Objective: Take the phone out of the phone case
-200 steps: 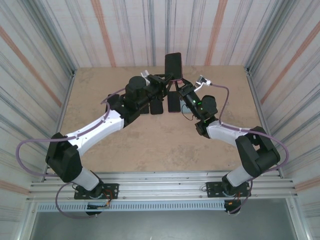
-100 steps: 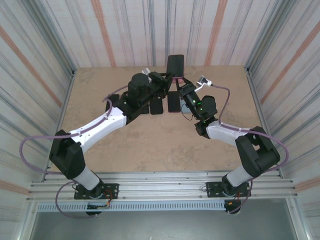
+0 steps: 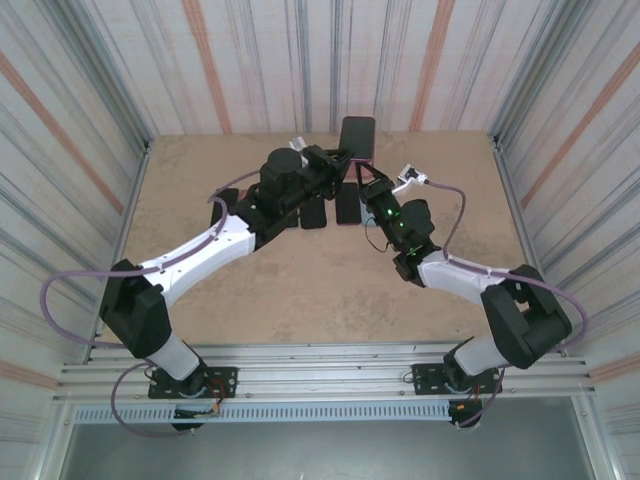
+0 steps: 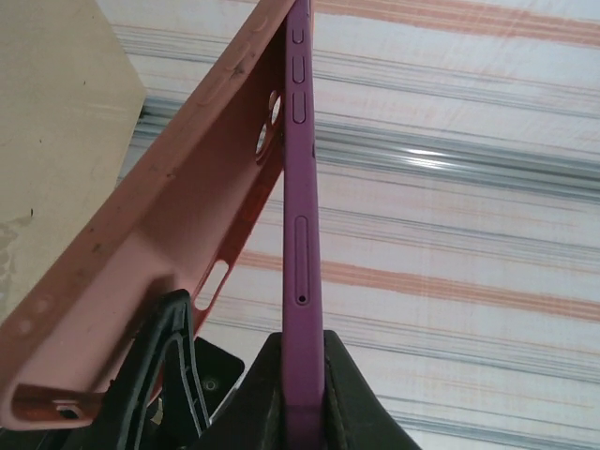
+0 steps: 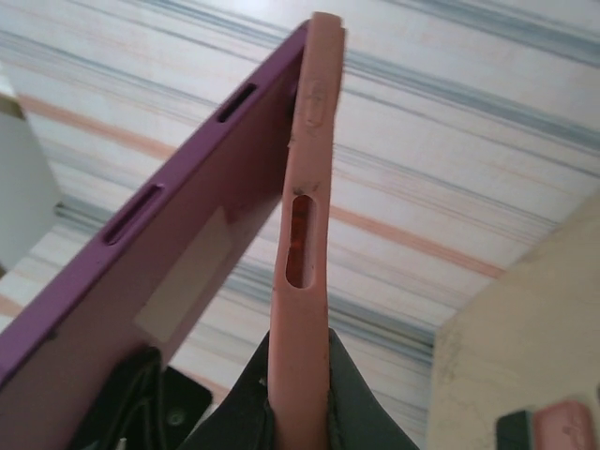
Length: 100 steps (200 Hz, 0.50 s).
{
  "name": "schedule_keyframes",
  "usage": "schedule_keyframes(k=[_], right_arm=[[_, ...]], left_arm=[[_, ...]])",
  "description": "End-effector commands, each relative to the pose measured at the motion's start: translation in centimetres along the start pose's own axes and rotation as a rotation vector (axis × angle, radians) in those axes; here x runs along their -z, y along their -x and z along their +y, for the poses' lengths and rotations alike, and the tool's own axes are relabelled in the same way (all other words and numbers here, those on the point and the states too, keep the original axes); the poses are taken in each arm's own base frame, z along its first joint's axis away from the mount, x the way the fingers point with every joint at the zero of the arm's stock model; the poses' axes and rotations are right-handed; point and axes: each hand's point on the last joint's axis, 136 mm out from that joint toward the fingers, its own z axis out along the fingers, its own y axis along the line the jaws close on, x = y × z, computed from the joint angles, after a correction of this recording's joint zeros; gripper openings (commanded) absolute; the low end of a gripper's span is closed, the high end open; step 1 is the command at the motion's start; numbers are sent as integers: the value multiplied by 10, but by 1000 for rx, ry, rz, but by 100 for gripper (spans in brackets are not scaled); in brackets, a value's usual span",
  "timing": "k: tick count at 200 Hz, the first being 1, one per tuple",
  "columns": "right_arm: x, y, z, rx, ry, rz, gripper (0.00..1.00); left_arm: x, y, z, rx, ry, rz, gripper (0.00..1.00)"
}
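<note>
Sandy worktop (image 3: 330, 290) was recorded inside striped cloth walls. The left arm (image 3: 205, 250) and right arm (image 3: 470, 280) were both reached toward its far middle, where they met. The phone (image 3: 357, 135) was seen held upright in the air above the far centre of the worktop. From the left wrist, the purple phone (image 4: 302, 234) and the pink phone case (image 4: 169, 234) were noted splayed apart at the near end and converging at the far end. The same gap between phone (image 5: 187, 253) and phone case (image 5: 302, 244) was noted from the right wrist. Two flat dark devices (image 3: 314, 213) (image 3: 347, 205) were seen lying side by side on the worktop beneath the arms. The left claw (image 4: 300, 394) was found clamped onto the phone's bare edge. The right claw (image 5: 298, 375) was found pinched onto the case's side wall.
</note>
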Motion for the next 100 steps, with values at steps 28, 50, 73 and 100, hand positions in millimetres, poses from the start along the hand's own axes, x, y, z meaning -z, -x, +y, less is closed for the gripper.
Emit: schedule_keyframes(k=[28,50,73,100], right_arm=[[23,43,-34,128,-241,-83,2],[29,59,-39,180,-293,-83,2],[34,72,-43,189,-309,-92,2],[40,89,-47,238,-352,-61,2]], left_arm=[[16,-1,-40,-44,-119,-26,1],[15,-6,-38,-44,-114,-13,0],[11,-11,-33,-44,-103,3,0],[4,-11,-14,-49,-70,3,0]])
